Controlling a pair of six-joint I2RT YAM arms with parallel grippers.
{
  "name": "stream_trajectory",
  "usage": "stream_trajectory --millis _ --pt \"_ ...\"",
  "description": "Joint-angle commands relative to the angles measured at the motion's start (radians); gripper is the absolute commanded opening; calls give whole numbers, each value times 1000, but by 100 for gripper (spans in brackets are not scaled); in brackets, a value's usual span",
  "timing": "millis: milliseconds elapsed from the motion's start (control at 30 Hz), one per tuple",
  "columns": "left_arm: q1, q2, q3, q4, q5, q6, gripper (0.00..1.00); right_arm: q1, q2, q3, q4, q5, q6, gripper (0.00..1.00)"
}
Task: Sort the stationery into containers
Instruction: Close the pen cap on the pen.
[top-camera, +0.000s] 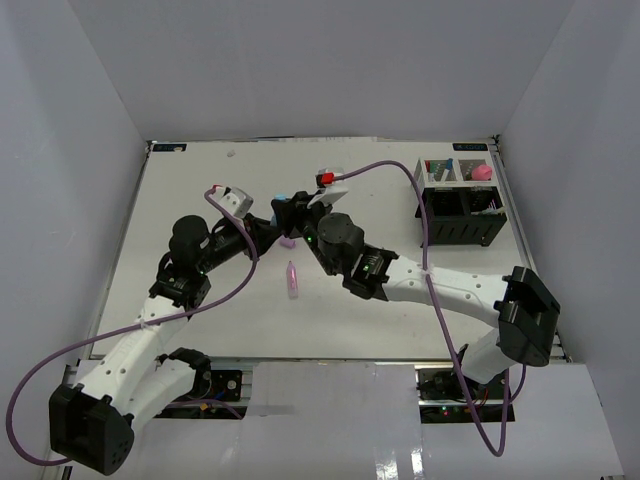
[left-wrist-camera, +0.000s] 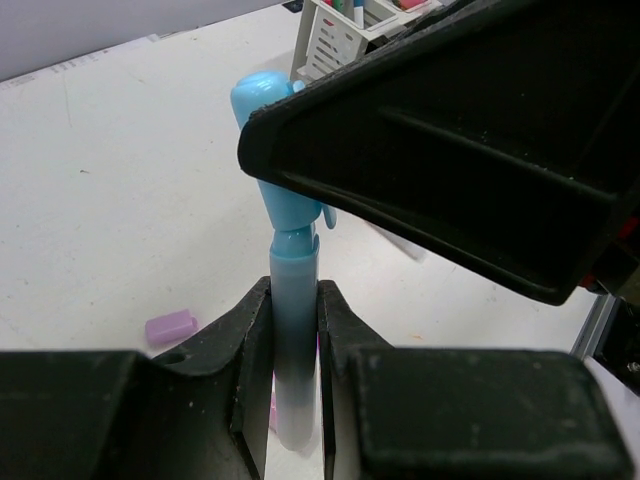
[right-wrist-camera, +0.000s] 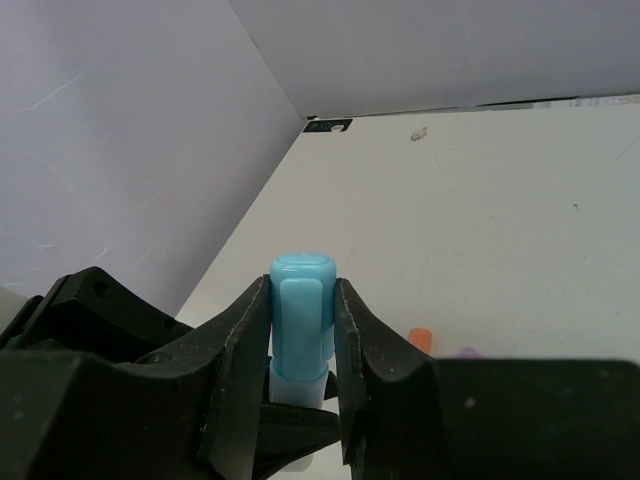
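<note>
A light-blue marker (top-camera: 281, 201) is held above the table's middle by both grippers. My left gripper (left-wrist-camera: 295, 292) is shut on its barrel (left-wrist-camera: 296, 345). My right gripper (right-wrist-camera: 302, 295) is shut on its blue cap (right-wrist-camera: 301, 300), and one of its black fingers (left-wrist-camera: 450, 150) fills the left wrist view. A pink marker (top-camera: 293, 280) lies on the table just in front of the grippers. The containers (top-camera: 462, 212) stand at the back right: a black organizer with white mesh compartments (top-camera: 440, 171) behind it, holding a few pens and a pink-topped item (top-camera: 481, 172).
A small purple piece (left-wrist-camera: 170, 326) lies on the table under the grippers, and an orange piece (right-wrist-camera: 421, 339) lies close by. The red and white object (top-camera: 328, 180) behind the right gripper is its wrist camera. White walls enclose the table on three sides.
</note>
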Motion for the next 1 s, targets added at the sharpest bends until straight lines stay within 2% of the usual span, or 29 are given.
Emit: stream_trajectory --millis 0,333,600,733,833,967 --pt "1 -22 -7 111 -14 -37 11 31 19 -15 39 50 35 11" --pt "3 7 -11 263 -35 -98 10 61 22 -41 83 84 61 11" --pt "3 44 13 348 -43 -117 11 61 5 -57 91 95 -10 10" --pt "3 58 7 361 -35 -111 11 60 19 -25 31 66 -36 10" --pt "3 44 -13 372 -40 -97 11 61 40 29 -85 44 -42 10" --pt "3 21 -24 373 -45 -68 11 60 39 17 -138 7 -16 10"
